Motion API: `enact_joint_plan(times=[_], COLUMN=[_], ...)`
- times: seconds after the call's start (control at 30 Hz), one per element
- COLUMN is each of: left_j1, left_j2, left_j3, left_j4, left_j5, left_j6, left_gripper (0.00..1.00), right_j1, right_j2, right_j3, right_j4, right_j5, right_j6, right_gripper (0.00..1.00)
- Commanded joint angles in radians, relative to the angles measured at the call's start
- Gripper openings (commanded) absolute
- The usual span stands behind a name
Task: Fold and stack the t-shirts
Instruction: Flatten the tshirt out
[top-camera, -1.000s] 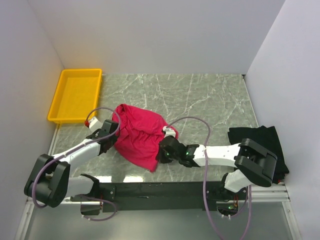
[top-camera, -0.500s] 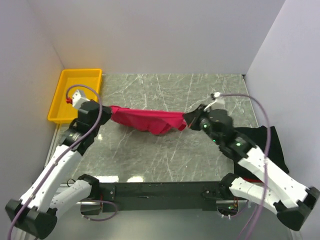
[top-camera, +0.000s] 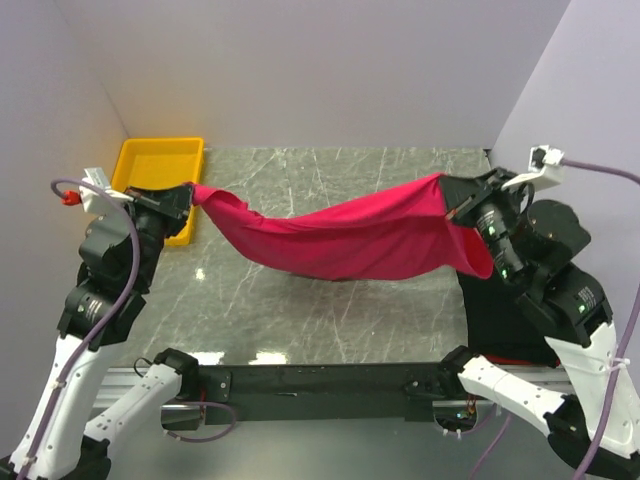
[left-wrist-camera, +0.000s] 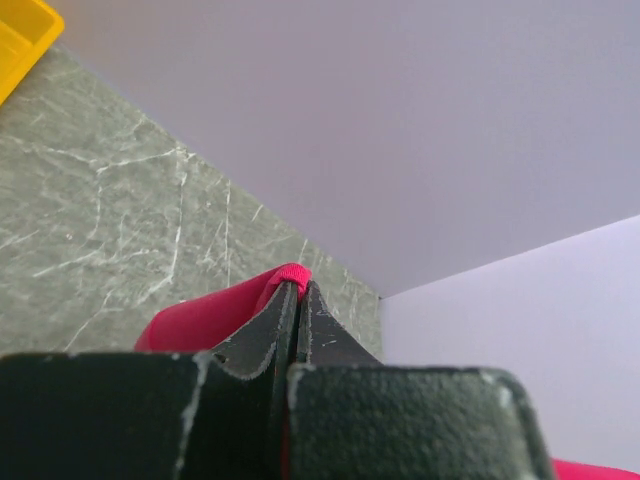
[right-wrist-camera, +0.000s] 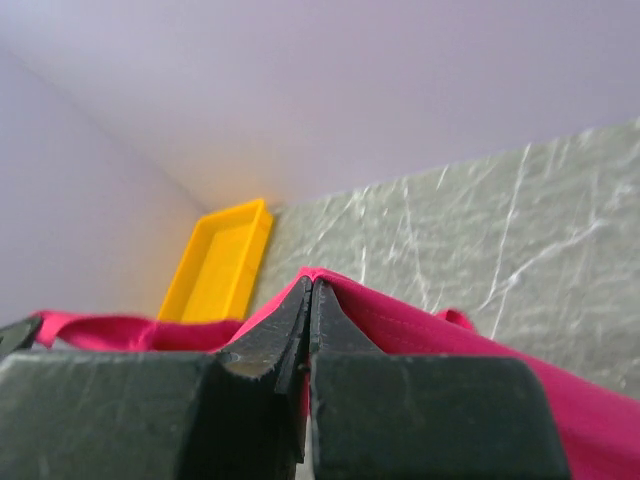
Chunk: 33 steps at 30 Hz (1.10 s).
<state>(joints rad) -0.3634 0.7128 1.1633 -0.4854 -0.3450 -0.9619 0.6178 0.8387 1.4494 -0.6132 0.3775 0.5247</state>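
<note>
The crimson-pink t-shirt (top-camera: 340, 240) hangs stretched in the air between my two grippers, sagging in the middle above the table. My left gripper (top-camera: 190, 192) is shut on its left end, near the yellow tray. My right gripper (top-camera: 447, 190) is shut on its right end, high at the right. In the left wrist view the left gripper (left-wrist-camera: 298, 287) pinches a pink fold of the t-shirt (left-wrist-camera: 200, 315). Pink cloth (right-wrist-camera: 450, 320) drapes over the right gripper (right-wrist-camera: 310, 283) in its wrist view. The black t-shirt (top-camera: 495, 325) lies on the table at the right, mostly hidden under my right arm.
A yellow plastic tray (top-camera: 150, 160) sits at the back left corner, also seen as the tray (right-wrist-camera: 215, 260) in the right wrist view. White walls close in the marble table (top-camera: 330, 310) on three sides. The arms' base rail runs along the near edge.
Both arms rose and spread further apart, lifting the pink t-shirt from a low bunched strip into a wide stretched sheet. A second ago it lay crumpled on the table.
</note>
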Motion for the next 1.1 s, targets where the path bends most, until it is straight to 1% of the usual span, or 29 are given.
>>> enact_joint_plan(times=[0.0, 0.03, 0.07, 0.1, 0.13, 0.2, 0.23, 0.27, 0.3, 0.33, 0.37, 0.4, 0.43, 0.47, 0.5, 0.57, 0.63, 0.67, 0.73, 0.77, 0.8, 0.83, 0.87, 0.9, 0.93, 0.97, 1.0, 1.03, 1.07], left_j1=[0.003, 0.004, 0.004, 0.006, 0.01, 0.042, 0.061, 0.088, 0.15, 0.18, 0.211, 0.265, 0.286, 0.303, 0.322, 0.333, 0.34, 0.34, 0.342, 0.342, 0.342, 0.342, 0.342, 0.342, 0.342, 0.342, 0.342, 0.342, 0.342], left_j2=[0.071, 0.091, 0.134, 0.163, 0.197, 0.319, 0.409, 0.454, 0.497, 0.537, 0.607, 0.638, 0.664, 0.703, 0.712, 0.694, 0.647, 0.586, 0.516, 0.442, 0.403, 0.357, 0.267, 0.222, 0.179, 0.098, 0.062, 0.028, -0.03], left_j3=[0.036, 0.038, 0.039, 0.061, 0.082, 0.177, 0.22, 0.264, 0.353, 0.399, 0.445, 0.543, 0.594, 0.643, 0.724, 0.757, 0.704, 0.669, 0.529, 0.474, 0.346, 0.266, 0.181, 0.01, -0.078, -0.164, -0.326, -0.406, -0.481], left_j4=[0.091, 0.125, 0.212, 0.243, 0.27, 0.346, 0.36, 0.373, 0.401, 0.407, 0.415, 0.419, 0.413, 0.401, 0.389, 0.378, 0.404, 0.412, 0.412, 0.394, 0.381, 0.381, 0.387, 0.383, 0.38, 0.383, 0.383, 0.381, 0.383], left_j5=[-0.018, -0.026, -0.028, -0.043, -0.049, -0.037, -0.019, 0.013, 0.103, 0.142, 0.193, 0.234, 0.304, 0.325, 0.336, 0.336, 0.35, 0.35, 0.348, 0.348, 0.348, 0.348, 0.348, 0.348, 0.35, 0.356, 0.374, 0.379, 0.392], left_j6=[0.015, 0.021, 0.034, 0.046, 0.055, 0.087, 0.091, 0.092, 0.08, 0.068, 0.055, 0.04, 0.038, 0.04, 0.052, 0.068, 0.075, 0.077, 0.075, 0.069, 0.054, 0.042, 0.026, -0.012, -0.035, -0.055, -0.086, -0.104, -0.122], left_gripper=[0.01, 0.01, 0.01, 0.01, 0.01, 0.01, 0.01, 0.01, 0.01, 0.01, 0.0, 0.01, 0.01, 0.01, 0.01, 0.01, 0.01, 0.01, 0.01, 0.01, 0.01, 0.01, 0.01, 0.01, 0.01, 0.01, 0.01, 0.01, 0.05], right_j1=[-0.053, -0.075, -0.11, -0.183, -0.237, -0.356, -0.383, -0.4, -0.418, -0.444, -0.46, -0.47, -0.495, -0.509, -0.52, -0.544, -0.547, -0.547, -0.547, -0.547, -0.546, -0.546, -0.549, -0.547, -0.547, -0.547, -0.547, -0.547, -0.546], right_j2=[0.117, 0.143, 0.17, 0.234, 0.275, 0.395, 0.431, 0.465, 0.532, 0.568, 0.604, 0.672, 0.703, 0.729, 0.761, 0.748, 0.706, 0.682, 0.597, 0.571, 0.524, 0.496, 0.467, 0.412, 0.386, 0.349, 0.335, 0.329, 0.327], right_j3=[0.083, 0.097, 0.127, 0.149, 0.176, 0.265, 0.291, 0.352, 0.399, 0.451, 0.579, 0.65, 0.722, 0.838, 0.877, 0.887, 0.815, 0.699, 0.565, 0.443, 0.378, 0.303, 0.143, 0.059, -0.024, -0.184, -0.26, -0.332, -0.456], right_j4=[0.015, 0.032, 0.049, 0.081, 0.089, 0.133, 0.156, 0.179, 0.199, 0.193, 0.179, 0.141, 0.119, 0.103, 0.086, 0.096, 0.14, 0.16, 0.216, 0.219, 0.224, 0.234, 0.251, 0.268, 0.3, 0.319, 0.36, 0.375, 0.386], right_j5=[0.028, -0.006, -0.037, -0.072, -0.177, -0.286, -0.374, -0.405, -0.429, -0.452, -0.481, -0.489, -0.499, -0.508, -0.528, -0.558, -0.591, -0.597, -0.615, -0.617, -0.615, -0.615, -0.618, -0.617, -0.614, -0.615, -0.617, -0.615, -0.606], right_j6=[-0.064, -0.078, -0.08, -0.069, -0.051, -0.011, 0.026, 0.04, 0.05, 0.064, 0.069, 0.07, 0.069, 0.073, 0.083, 0.095, 0.103, 0.104, 0.107, 0.103, 0.094, 0.09, 0.09, 0.09, 0.095, 0.101, 0.1, 0.1, 0.098], right_gripper=[0.0, 0.0, 0.0, 0.0, 0.0, 0.0, 0.0, 0.0, 0.0, 0.0, 0.0, 0.0, 0.0, 0.0, 0.0, 0.0, 0.0, 0.0, 0.0, 0.0, 0.0, 0.0, 0.0, 0.0, 0.0, 0.0, 0.0, 0.09, 0.15])
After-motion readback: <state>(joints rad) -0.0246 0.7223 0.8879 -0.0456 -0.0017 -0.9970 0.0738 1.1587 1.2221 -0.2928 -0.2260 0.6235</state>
